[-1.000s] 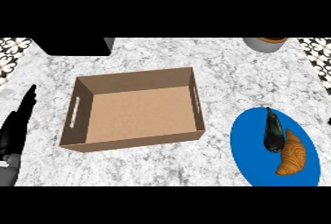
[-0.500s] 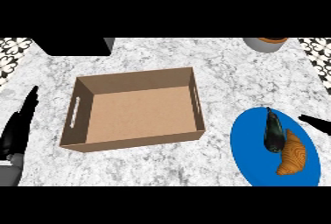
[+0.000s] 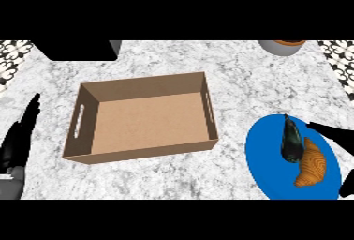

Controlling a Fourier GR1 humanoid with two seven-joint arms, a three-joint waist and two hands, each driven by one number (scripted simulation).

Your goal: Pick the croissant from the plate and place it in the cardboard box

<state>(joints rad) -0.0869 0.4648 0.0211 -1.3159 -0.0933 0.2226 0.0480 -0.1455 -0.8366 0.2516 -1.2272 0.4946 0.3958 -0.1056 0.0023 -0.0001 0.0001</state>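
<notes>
My right robot hand (image 3: 330,132) was mostly cut off at the right edge; what showed lay straight, holding nothing. My left robot hand (image 3: 19,136), at the left edge, was straight-fingered and empty. The croissant (image 3: 313,164) lay on the blue plate (image 3: 266,154) at lower right, its long axis running roughly top to bottom, against a dark oblong thing (image 3: 291,140) I couldn't identify.

A white worktop (image 3: 235,75) veined with grey marble fills the kitchen scene under even light; black-and-white patterned tiling (image 3: 14,56) shows at both upper corners, a black block (image 3: 76,49) sits at the far left edge, a round grey-and-brown pot (image 3: 282,46) far right
</notes>
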